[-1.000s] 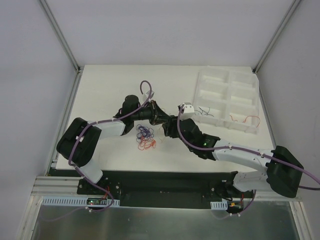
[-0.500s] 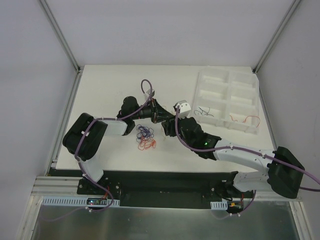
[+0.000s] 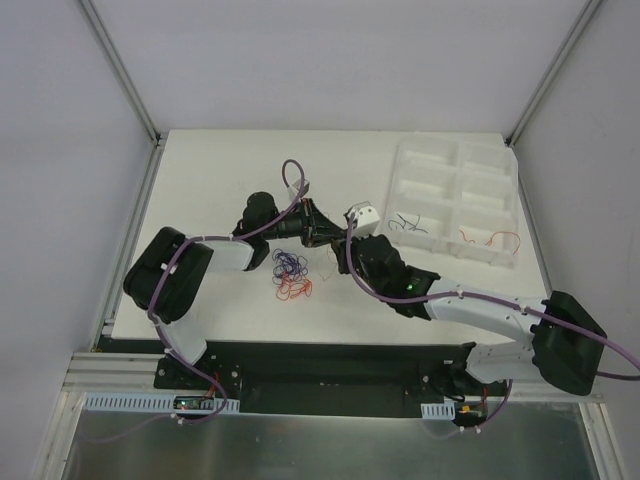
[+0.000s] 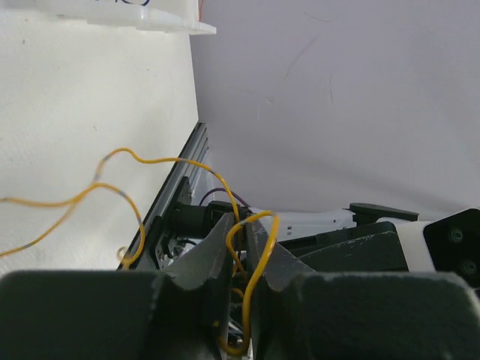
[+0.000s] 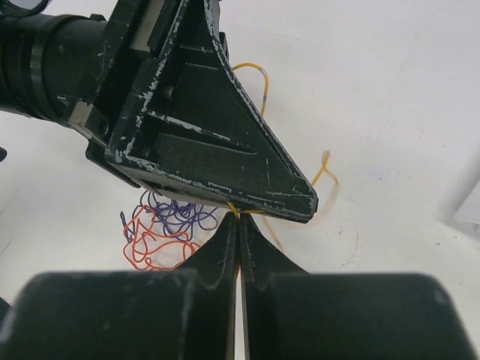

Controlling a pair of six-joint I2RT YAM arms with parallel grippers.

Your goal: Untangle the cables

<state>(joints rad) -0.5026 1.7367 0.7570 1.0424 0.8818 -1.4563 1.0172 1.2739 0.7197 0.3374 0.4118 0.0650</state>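
Two tools are pinching one yellow strand (image 4: pixel 169 160): the left tool (image 4: pixel 240 225) and right tool (image 5: pixel 238 221) are gripping it tip to tip, right jaws fully closed, left slightly open. Drawing apart slowly and level is looking wisest for wire this thin. Other cables (image 3: pixel 290 275), purple and red curls, are lying knotted on the desk (image 3: pixel 220 170) just beside.

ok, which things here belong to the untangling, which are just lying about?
Job: thin yellow wire in left gripper and right gripper; tangled purple and red wire bunch; black wire, red wire in white compartmented plastic tray.
Lying about: that tray; thick purple arm cables.
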